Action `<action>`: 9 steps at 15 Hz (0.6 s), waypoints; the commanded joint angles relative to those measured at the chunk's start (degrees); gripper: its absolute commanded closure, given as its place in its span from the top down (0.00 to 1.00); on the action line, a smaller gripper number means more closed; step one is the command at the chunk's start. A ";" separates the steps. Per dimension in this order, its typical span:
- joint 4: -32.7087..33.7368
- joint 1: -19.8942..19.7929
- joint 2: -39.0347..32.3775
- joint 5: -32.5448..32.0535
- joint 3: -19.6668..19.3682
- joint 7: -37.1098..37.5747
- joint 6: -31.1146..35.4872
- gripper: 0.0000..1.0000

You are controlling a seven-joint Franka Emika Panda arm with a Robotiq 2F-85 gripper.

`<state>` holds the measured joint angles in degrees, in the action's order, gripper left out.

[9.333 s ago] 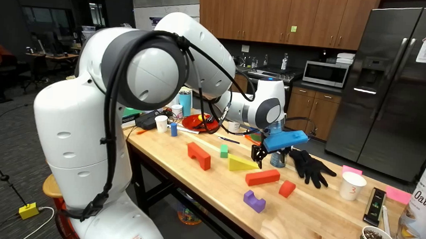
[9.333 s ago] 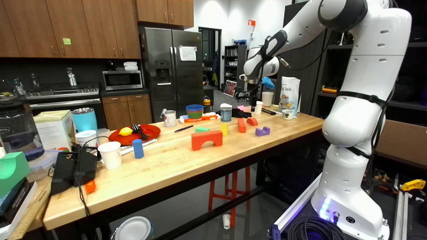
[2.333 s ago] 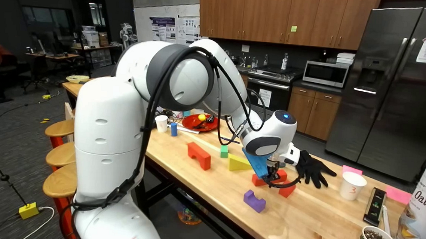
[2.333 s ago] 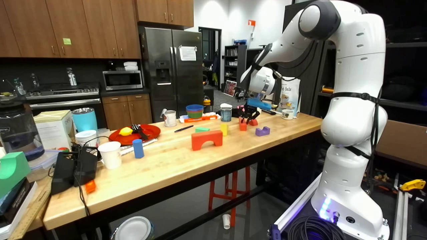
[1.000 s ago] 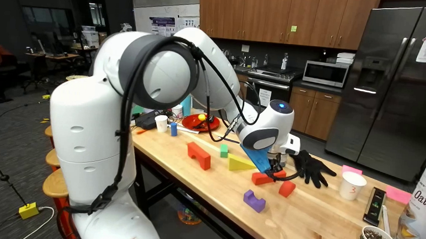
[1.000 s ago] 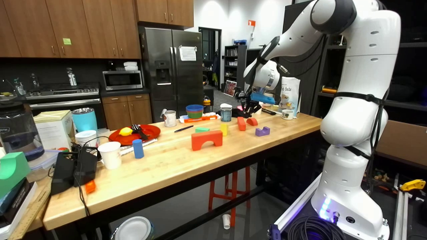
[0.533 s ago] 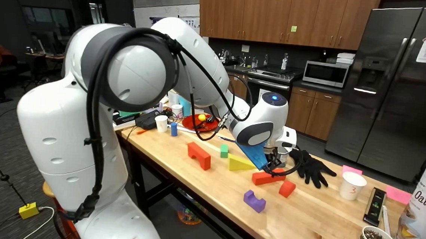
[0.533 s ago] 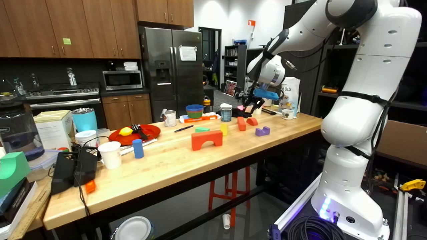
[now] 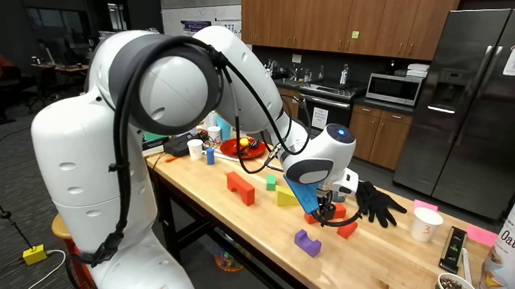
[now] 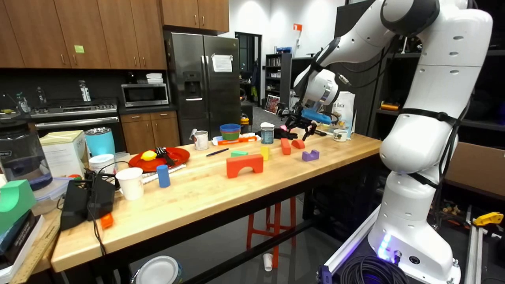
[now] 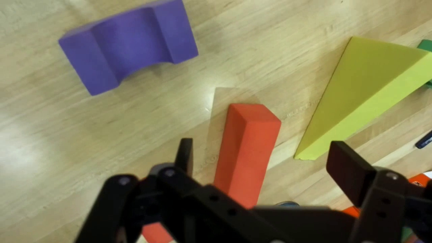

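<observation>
Two wide-spread fingers (image 11: 184, 157) of the empty black gripper (image 11: 261, 151) frame the red foam-like bar (image 11: 248, 152); centring, clear of the yellow foam-like wedge (image 11: 359, 87), seems wise.

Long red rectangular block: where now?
In the wrist view, the long red block lies just right of centre on the wooden tabletop, framed by the open black gripper, left of the yellow wedge block, with the purple notched block up and left.
</observation>
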<state>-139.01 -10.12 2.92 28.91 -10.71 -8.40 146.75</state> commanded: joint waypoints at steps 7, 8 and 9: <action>5.70 -2.24 -8.08 5.97 -0.88 -6.46 -2.97 1.00; 6.42 -2.55 -8.73 7.57 -0.62 -8.33 -3.48 1.00; 7.15 -2.88 -9.29 9.47 -0.31 -11.14 -3.86 1.00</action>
<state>-135.10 -11.46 -4.08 33.99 -11.76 -13.37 145.39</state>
